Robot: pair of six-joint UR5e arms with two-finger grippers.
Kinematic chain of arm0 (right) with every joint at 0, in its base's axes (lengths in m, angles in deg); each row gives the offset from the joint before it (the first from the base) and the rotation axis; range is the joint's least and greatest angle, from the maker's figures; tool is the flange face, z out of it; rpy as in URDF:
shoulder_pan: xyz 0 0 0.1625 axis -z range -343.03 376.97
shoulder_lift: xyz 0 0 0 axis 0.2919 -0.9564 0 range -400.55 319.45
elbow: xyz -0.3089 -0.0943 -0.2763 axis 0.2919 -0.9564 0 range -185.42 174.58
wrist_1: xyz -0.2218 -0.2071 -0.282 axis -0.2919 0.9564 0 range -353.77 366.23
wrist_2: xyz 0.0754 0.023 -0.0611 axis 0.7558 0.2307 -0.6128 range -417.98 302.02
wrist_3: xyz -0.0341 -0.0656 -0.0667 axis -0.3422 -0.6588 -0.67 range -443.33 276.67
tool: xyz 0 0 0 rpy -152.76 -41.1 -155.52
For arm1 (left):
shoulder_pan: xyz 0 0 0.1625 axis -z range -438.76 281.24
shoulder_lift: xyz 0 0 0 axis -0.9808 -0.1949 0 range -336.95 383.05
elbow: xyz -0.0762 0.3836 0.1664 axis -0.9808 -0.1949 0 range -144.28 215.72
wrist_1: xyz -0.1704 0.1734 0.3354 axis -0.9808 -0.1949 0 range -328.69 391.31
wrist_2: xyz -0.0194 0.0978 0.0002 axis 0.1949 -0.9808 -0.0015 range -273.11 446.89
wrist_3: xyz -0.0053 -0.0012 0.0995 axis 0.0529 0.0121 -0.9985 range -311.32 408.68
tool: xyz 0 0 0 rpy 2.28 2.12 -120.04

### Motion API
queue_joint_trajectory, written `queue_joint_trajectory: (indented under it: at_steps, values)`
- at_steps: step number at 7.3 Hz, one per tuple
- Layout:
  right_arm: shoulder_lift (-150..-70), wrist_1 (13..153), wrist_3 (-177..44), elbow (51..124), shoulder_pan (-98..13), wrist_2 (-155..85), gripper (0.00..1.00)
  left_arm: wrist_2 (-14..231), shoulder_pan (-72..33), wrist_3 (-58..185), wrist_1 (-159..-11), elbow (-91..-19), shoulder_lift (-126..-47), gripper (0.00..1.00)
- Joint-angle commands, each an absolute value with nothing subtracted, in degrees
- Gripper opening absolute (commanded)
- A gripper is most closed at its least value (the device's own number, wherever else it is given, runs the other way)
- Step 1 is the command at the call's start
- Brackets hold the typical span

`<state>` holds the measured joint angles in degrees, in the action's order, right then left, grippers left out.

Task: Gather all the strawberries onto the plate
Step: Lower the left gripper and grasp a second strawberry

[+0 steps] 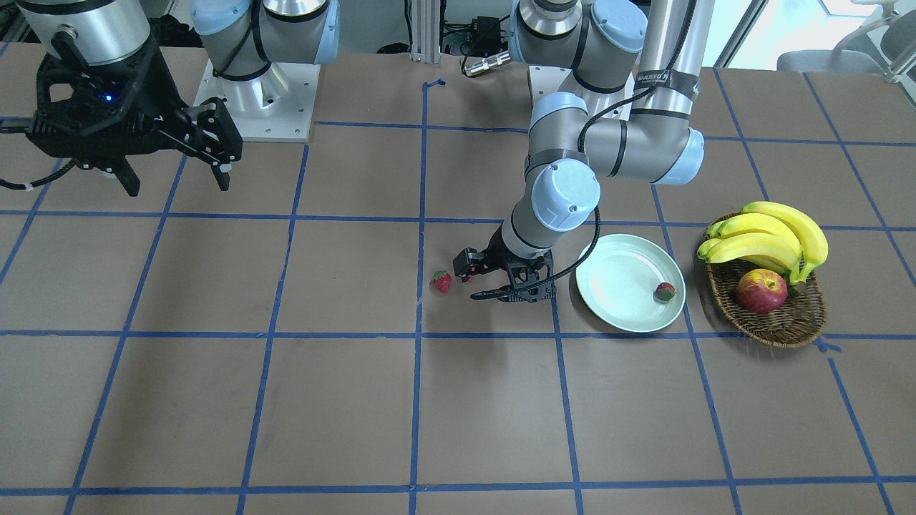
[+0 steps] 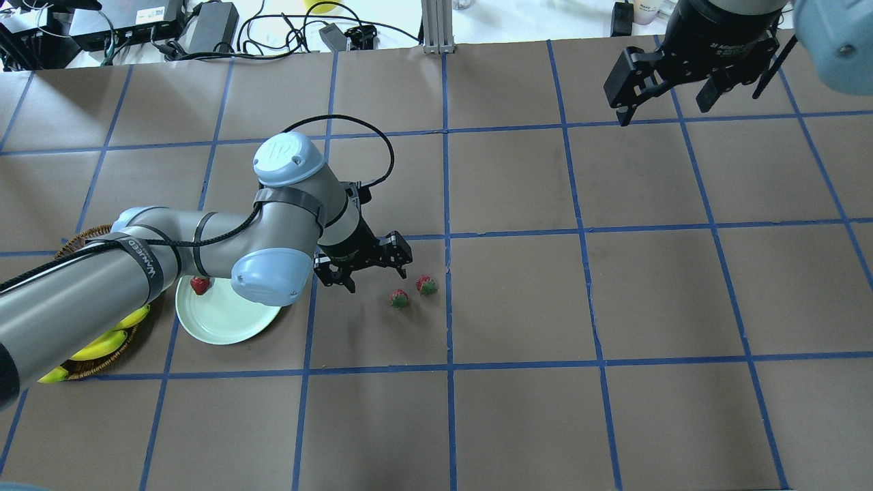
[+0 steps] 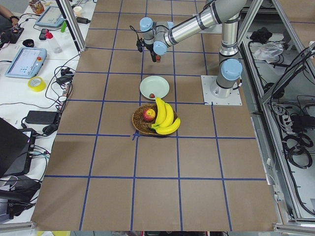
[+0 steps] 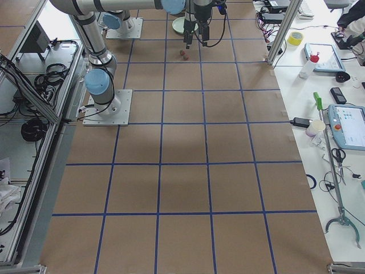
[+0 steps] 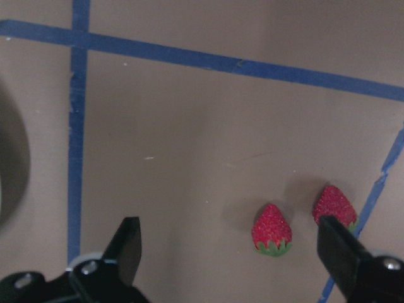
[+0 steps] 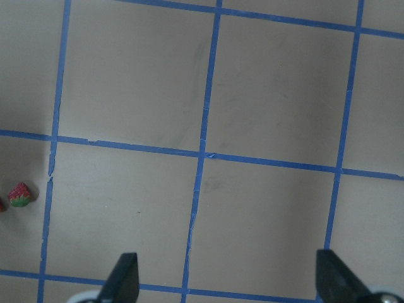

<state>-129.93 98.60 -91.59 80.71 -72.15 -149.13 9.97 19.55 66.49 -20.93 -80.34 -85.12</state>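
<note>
My left hand (image 2: 377,278) hangs low over the tabletop (image 2: 614,307), fingers spread wide and holding nothing. It is between the plate (image 2: 228,324) and two strawberries (image 2: 399,298) that lie side by side near a blue tape line (image 2: 448,300). A third strawberry (image 2: 200,285) sits inside the plate, close to its rim. My right hand (image 2: 661,102) is also spread and empty, well apart from them.

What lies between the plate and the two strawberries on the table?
The left gripper, open, hangs over that stretch in the front-facing view; the table under it is bare apart from blue tape.
</note>
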Motion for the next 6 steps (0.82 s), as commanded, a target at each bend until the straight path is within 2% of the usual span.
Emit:
queue_joint_trajectory:
  at_steps: [1,2,3,4,5,6]
  values:
    - [-129.9,98.6,-91.6,80.7,-72.1,-149.1,1.00,11.7,20.3,68.4,-19.0,-82.0,-85.6,1.00]
    - [-129.9,98.6,-91.6,80.7,-72.1,-149.1,1.00,11.6,20.8,68.5,-19.0,-82.5,-85.6,1.00]
    - [-129.9,98.6,-91.6,80.7,-72.1,-149.1,1.00,11.6,20.8,68.5,-19.1,-83.1,-85.6,0.88]
    - [-129.9,98.6,-91.5,80.7,-72.1,-149.1,1.00,11.6,20.8,68.7,-19.4,-83.0,-85.6,0.51]
    - [-129.9,98.6,-91.5,80.6,-72.1,-149.1,1.00,11.6,20.8,68.7,-19.5,-82.8,-85.5,0.09]
    - [-129.9,98.6,-91.6,80.7,-72.1,-149.1,1.00,11.5,20.8,68.7,-19.5,-82.6,-85.5,0.00]
